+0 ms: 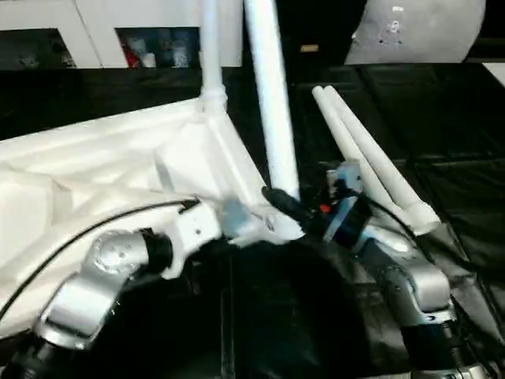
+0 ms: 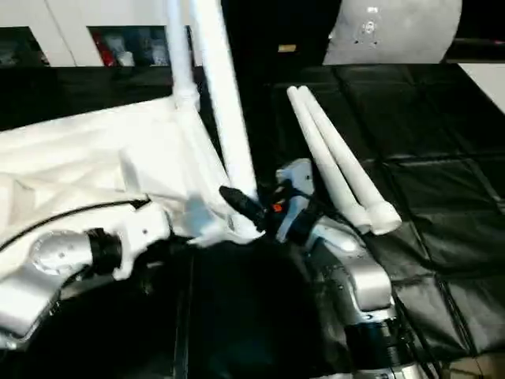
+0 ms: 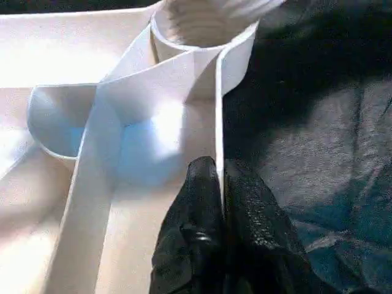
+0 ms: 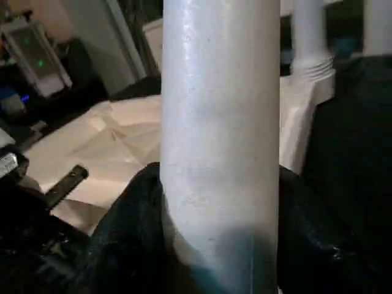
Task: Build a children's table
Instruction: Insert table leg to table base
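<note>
Black fingers of the right gripper point(image 4: 220, 245) are clamped on either side of a white tube leg point(image 1: 272, 103), holding it near its lower end so that it stands almost upright, leaning slightly, over the near corner of the upturned table top point(image 1: 87, 181). Its foot sits at that corner's round socket point(image 3: 205, 24), though whether it is seated there is hard to tell. Just to the robot's left, the left gripper point(image 3: 219, 184) has its two fingers pinched nearly together on a thin upright rib point(image 3: 218, 110) of the top's underside, close beside the same socket. That square white top lies underside up on the black-covered work table point(image 2: 442, 205), its ribs and curved walls facing upward, taking up the robot's left half of the scene. A second leg point(image 1: 211, 47) already stands upright in the far corner socket, its threaded collar visible at the base. Two more legs point(image 2: 335, 158) lie side by side, touching, on the black cover to the robot's right, flared ends toward the robot. Silver forearms reach in from both sides toward the near corner.
</note>
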Available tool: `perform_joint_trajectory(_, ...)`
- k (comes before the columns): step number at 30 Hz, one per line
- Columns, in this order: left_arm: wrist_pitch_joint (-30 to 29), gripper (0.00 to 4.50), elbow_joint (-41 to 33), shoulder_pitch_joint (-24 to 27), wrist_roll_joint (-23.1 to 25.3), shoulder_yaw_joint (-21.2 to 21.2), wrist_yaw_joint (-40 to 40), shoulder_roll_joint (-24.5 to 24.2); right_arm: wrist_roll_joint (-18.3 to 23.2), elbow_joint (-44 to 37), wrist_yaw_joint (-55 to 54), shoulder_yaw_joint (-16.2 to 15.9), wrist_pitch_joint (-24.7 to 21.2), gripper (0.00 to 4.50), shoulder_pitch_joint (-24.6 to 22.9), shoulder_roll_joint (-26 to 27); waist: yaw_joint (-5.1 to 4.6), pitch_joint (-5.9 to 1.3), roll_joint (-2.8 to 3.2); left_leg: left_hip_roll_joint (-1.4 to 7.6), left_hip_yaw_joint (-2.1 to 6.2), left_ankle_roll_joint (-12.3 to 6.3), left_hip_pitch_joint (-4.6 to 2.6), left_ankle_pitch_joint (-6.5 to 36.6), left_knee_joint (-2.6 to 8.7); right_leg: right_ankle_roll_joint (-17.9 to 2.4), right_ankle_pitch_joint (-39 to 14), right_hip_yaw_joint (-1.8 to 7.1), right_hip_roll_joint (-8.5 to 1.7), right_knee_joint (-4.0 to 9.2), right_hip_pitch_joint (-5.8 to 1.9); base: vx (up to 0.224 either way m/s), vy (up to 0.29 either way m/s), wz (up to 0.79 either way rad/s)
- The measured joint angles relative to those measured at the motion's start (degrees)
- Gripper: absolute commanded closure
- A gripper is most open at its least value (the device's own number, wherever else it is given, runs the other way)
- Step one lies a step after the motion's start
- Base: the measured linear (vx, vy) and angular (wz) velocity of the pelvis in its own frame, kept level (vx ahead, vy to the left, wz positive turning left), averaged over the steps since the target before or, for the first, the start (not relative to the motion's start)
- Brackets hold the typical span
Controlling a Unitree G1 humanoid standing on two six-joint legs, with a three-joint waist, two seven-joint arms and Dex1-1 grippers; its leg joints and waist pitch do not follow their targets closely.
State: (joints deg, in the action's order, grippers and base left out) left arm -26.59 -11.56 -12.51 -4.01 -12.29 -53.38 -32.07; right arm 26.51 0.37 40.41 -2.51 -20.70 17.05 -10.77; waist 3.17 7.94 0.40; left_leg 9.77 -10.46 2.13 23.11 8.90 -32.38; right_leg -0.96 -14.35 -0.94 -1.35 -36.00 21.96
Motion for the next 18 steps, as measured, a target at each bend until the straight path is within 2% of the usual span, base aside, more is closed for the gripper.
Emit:
perform_joint_trajectory(3, 0.72, 3.78, -0.69, -1.17, -4.18, 4.16, -1.80, -0.03, 0.52, -0.03, -0.53, 2.06, 0.21, 2.60, 0.01, -0.43, 0.38, -0.02, 0.05, 0.04, 0.00, 0.01, -0.09, -0.07, -0.13, -0.09, 0.08, -0.01, 0.00, -0.18, -0.05, 0.000, 0.000, 0.00)
perform_joint_trajectory(8, 0.25, 3.33, -1.21, -3.39, -9.77, 8.29, -1.38, 2.93, 0.69, -1.43, -1.54, 2.07, 0.19, 2.60, -0.45, 0.24, 0.72, -0.10, 0.19, 0.04, 0.00, -0.07, -0.05, -0.15, -0.33, -0.09, 0.21, -0.01, -0.02, -0.25, -0.10, 0.000, 0.000, 0.00)
perform_joint_trajectory(10, -1.13, 3.33, -0.97, -5.17, -11.45, 9.67, -0.15, 4.31, 0.50, -2.75, -2.19, 2.01, 0.60, 2.60, -0.81, 0.58, 1.10, -0.10, 0.20, 0.04, 0.00, -0.09, -0.04, -0.16, -0.42, -0.09, 0.22, 0.00, -0.03, -0.29, -0.11, 0.000, 0.000, 0.00)
perform_joint_trajectory(12, -2.20, 3.22, -0.62, -7.23, -11.89, 10.66, 1.70, 5.51, 0.03, -2.87, -2.71, 1.81, 1.24, 2.60, -0.89, 0.96, 1.57, -0.11, 0.19, 0.06, 0.00, -0.13, -0.02, -0.16, -0.52, -0.09, 0.23, -0.01, -0.03, -0.37, -0.10, 0.000, 0.000, 0.00)
perform_joint_trajectory(14, -5.11, 3.22, 2.13, -11.68, -10.68, 11.71, 7.83, 9.19, -1.17, -3.84, -3.25, 1.04, 1.02, 2.60, -1.79, 0.45, 2.23, -0.13, 0.23, 0.06, 0.00, -0.17, 0.04, -0.17, -0.68, -0.08, 0.22, -0.03, -0.06, -0.52, -0.11, 0.000, 0.000, 0.00)
perform_joint_trajectory(15, -6.65, 3.22, 4.58, -14.93, -9.53, 12.59, 12.07, 11.27, -1.43, -4.43, -3.40, -0.11, 0.09, 2.60, -1.89, 0.34, 2.29, -0.13, 0.23, 0.09, 0.02, -0.21, 0.06, -0.19, -0.83, -0.08, 0.23, -0.05, -0.05, -0.63, -0.10, 0.000, 0.000, 0.00)
perform_joint_trajectory(18, -9.01, 3.22, 6.59, -20.16, -8.75, 13.03, 18.25, 15.11, -1.61, -5.32, -2.63, -2.82, -0.84, 2.60, -2.13, 0.36, 2.15, -0.15, 0.25, 0.08, 0.04, -0.28, 0.08, -0.15, -1.14, -0.06, 0.24, -0.01, -0.09, -0.79, -0.12, 0.000, 0.000, 0.00)
